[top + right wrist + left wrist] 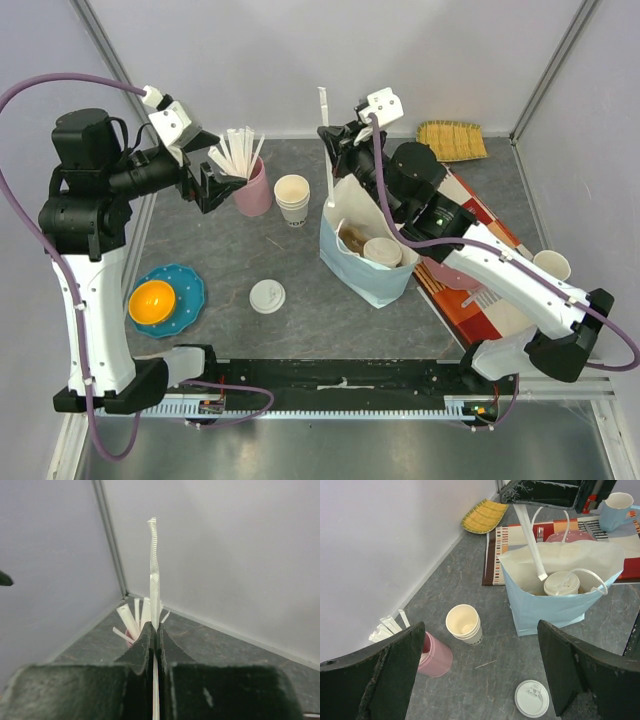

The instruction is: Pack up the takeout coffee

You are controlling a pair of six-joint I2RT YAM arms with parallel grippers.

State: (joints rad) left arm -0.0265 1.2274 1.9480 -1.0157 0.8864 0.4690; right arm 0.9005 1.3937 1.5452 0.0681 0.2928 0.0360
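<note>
top view: takeout coffee [382, 250], a white lidded paper cup, stands upright inside the blue bag [350, 275], right of centre. a loose lid [267, 296] lies at the bag's 8 o'clock and a cup stack [292, 198] at its 10 o'clock. left gripper [212, 183] is spread wide and empty, just beside the pink straw holder [255, 190]. right gripper [333, 140] is pinched tight on a wrapped straw [323, 105] at the bag's 12 o'clock. left wrist view: the coffee's lid shows mid-bag, and the straw's lower end hangs inside the bag mouth at the lid's 10 o'clock. right wrist view: fingers [135, 680] meet on the upright straw. handling, judged: light, thin-walled, crushable, and the lid may pop. take the mid-wall gently and keep it upright.
</note>
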